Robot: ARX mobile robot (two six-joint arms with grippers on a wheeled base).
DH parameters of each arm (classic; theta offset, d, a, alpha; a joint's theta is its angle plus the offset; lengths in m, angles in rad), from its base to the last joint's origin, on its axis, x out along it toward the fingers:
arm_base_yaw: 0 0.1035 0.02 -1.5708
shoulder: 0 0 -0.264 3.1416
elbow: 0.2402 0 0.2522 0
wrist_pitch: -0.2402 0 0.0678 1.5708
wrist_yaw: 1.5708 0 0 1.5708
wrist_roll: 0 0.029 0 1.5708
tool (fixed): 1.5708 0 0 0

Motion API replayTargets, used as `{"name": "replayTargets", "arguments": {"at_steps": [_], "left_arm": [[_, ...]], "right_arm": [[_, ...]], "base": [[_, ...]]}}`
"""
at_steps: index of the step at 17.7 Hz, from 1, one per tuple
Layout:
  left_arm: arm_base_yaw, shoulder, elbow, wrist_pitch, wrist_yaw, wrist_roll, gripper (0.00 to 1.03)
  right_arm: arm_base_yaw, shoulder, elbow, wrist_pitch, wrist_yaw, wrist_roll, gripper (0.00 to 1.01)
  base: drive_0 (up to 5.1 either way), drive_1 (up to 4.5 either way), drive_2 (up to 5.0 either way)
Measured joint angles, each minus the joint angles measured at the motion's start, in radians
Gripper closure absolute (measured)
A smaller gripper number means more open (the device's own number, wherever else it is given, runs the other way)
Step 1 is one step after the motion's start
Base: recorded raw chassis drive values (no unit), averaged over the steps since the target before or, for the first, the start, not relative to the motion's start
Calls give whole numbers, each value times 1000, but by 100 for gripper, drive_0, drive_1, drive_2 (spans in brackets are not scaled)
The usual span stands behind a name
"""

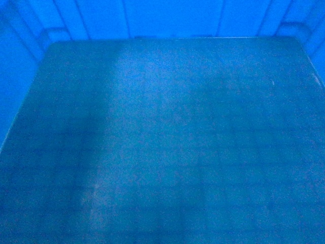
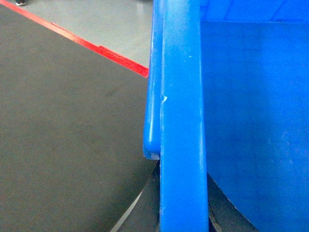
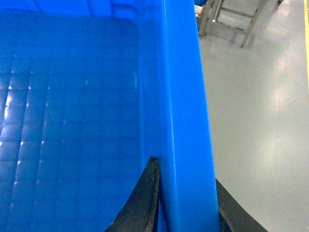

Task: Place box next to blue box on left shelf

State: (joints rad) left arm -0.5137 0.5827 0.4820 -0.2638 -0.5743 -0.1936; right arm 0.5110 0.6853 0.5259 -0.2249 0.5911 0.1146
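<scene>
The box (image 1: 162,142) fills the head view, which looks down onto its faint grid-patterned floor and the base of its far wall. My left gripper (image 2: 183,205) is shut on the box's thick left rim (image 2: 181,96), with a dark finger showing on each side of the rim. On the opposite side, my right gripper (image 3: 188,205) is shut on the right rim (image 3: 183,96), one black finger (image 3: 147,193) inside the wall and the other outside. The left shelf and the other blue box are out of view.
Beneath the left rim lies a dark floor mat (image 2: 63,121) edged by a red stripe (image 2: 111,55), with grey floor beyond. To the right is pale glossy floor (image 3: 256,121), and a metal frame's legs (image 3: 231,19) stand farther off.
</scene>
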Motion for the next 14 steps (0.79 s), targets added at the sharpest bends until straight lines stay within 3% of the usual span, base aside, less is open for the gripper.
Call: {"name": "replayTargets", "arguments": {"at_steps": [14], "left_arm": [[0, 0, 0, 1, -2, 0, 96]], "right_arm": [[0, 0, 0, 0, 0, 0, 87]], "base": [[-147, -147, -147]]}}
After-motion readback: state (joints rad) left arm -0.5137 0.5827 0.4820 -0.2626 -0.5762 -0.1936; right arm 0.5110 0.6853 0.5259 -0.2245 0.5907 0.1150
